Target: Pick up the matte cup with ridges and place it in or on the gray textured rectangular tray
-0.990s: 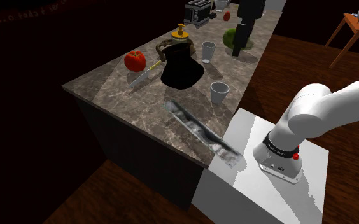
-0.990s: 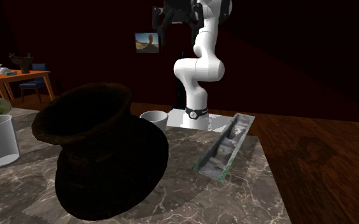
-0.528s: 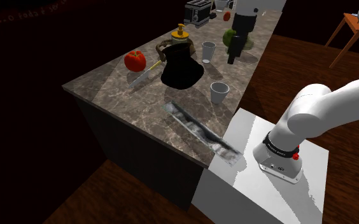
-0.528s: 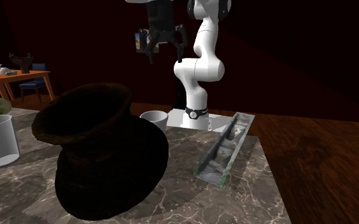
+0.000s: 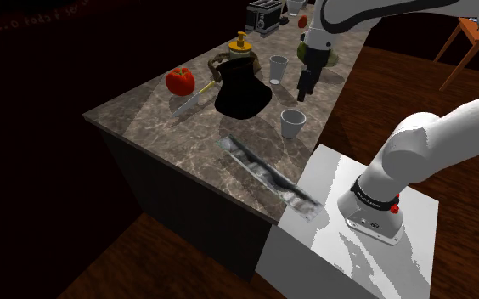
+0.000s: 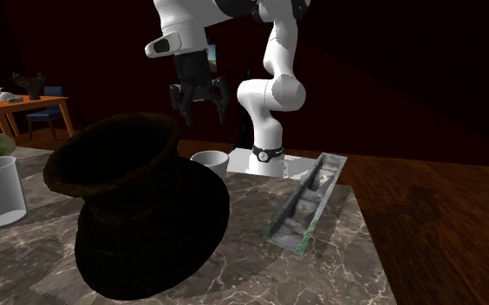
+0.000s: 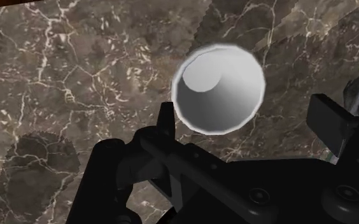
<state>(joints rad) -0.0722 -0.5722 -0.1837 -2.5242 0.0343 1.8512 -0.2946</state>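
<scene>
The gripper is seen open, its 2 black fingers spread apart with nothing held between them. It is held in the air above the marble counter, pointing down, at the end of the white arm that rises from the stand. The white cup is found upright on the counter, below the gripper and untouched by it. In the shoulder view it is placed to the right of the dark vase and close to the counter edge that faces the stand. In the wrist view the cup's open mouth is seen from above, just ahead of the fingers. The grey tray, long and narrow, is laid flat on the counter with 1 end by the stand, and it is apart from the cup. In the second exterior view the cup is partly hidden behind the vase, with the tray to its right. A second cup is set farther along the counter, past the gripper, and a red fruit is seen beyond the vase.
</scene>
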